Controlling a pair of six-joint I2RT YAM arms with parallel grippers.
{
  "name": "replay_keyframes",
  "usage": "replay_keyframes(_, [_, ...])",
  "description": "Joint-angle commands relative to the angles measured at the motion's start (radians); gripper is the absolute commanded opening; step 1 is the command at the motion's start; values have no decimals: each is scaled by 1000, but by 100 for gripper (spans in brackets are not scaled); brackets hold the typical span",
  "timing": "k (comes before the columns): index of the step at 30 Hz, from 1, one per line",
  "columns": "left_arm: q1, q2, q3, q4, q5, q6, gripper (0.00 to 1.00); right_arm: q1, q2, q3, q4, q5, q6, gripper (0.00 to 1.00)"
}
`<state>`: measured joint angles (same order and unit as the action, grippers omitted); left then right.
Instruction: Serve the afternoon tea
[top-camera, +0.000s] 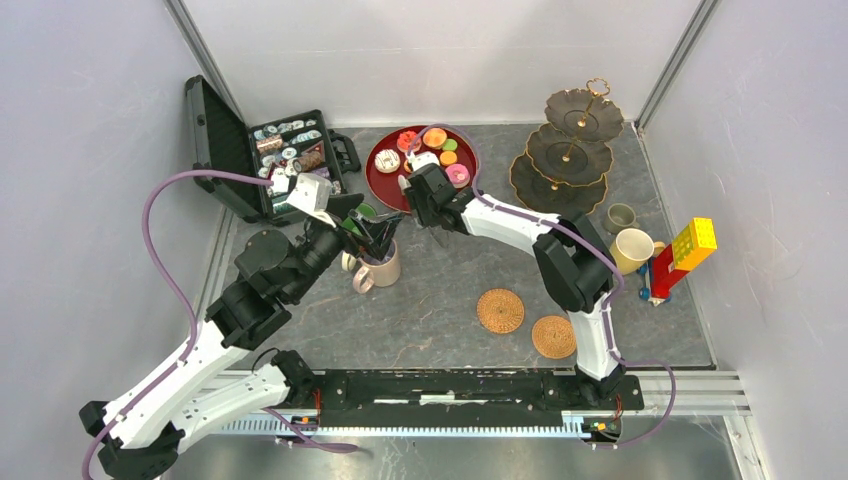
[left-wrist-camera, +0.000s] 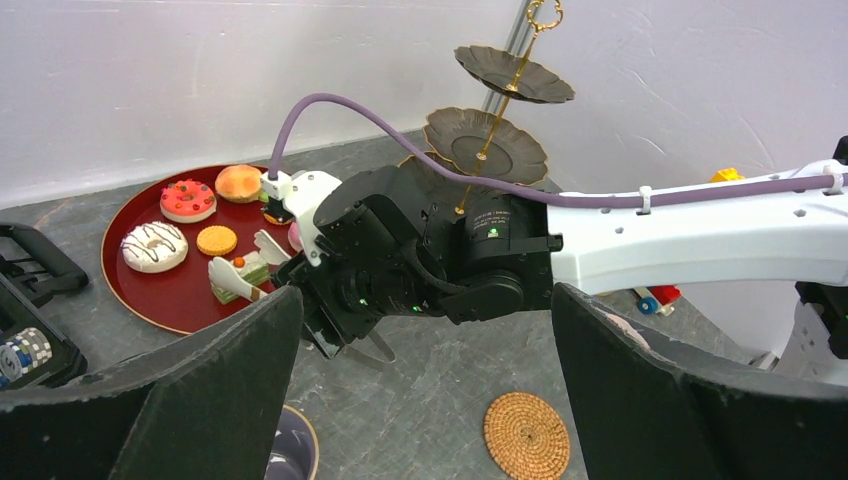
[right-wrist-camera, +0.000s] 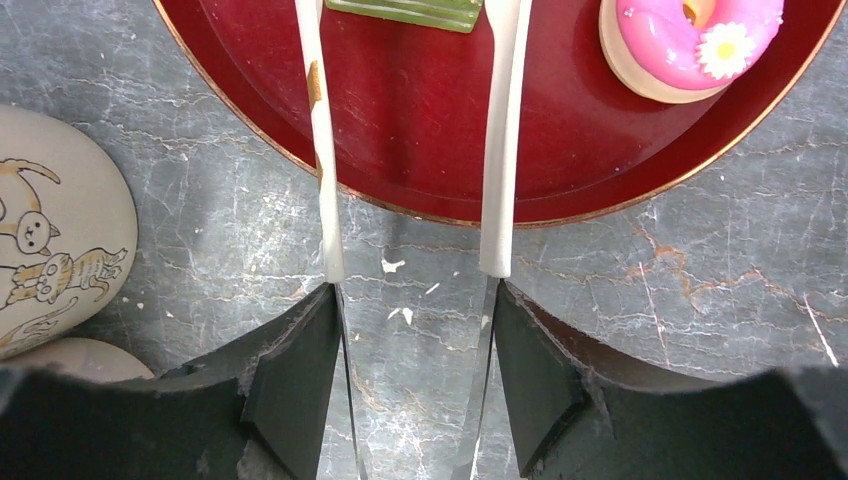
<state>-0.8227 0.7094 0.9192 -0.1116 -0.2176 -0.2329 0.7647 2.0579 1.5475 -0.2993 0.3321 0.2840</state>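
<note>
Gripping white tongs (right-wrist-camera: 500, 150) half-spread, right pincer (right-wrist-camera: 415, 300) hangs over near rim of red tray (right-wrist-camera: 420, 150), green cake (right-wrist-camera: 400, 10) dead ahead btwn tong arms, long axis across them; left pincer (top-camera: 378, 235) wide open, empty, farther off.

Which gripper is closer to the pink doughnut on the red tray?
Right. The right gripper, holding white tongs, hangs at the near rim of the red tray, just short of the pink doughnut; the left gripper is off the tray, above the beige mug.
</note>
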Motion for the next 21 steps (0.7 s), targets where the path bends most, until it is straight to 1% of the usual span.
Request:
replay_keyframes(1, [-7, 2, 33, 18, -5, 67, 100, 8, 16, 56, 54, -17, 25, 62])
replay_keyframes(7, [-7, 2, 34, 18, -3, 66, 100, 17, 29, 79, 50, -15, 33, 63])
replay_keyframes(21, [-7, 7, 32, 20, 0, 64, 100, 34, 117, 189, -59, 91, 32, 65])
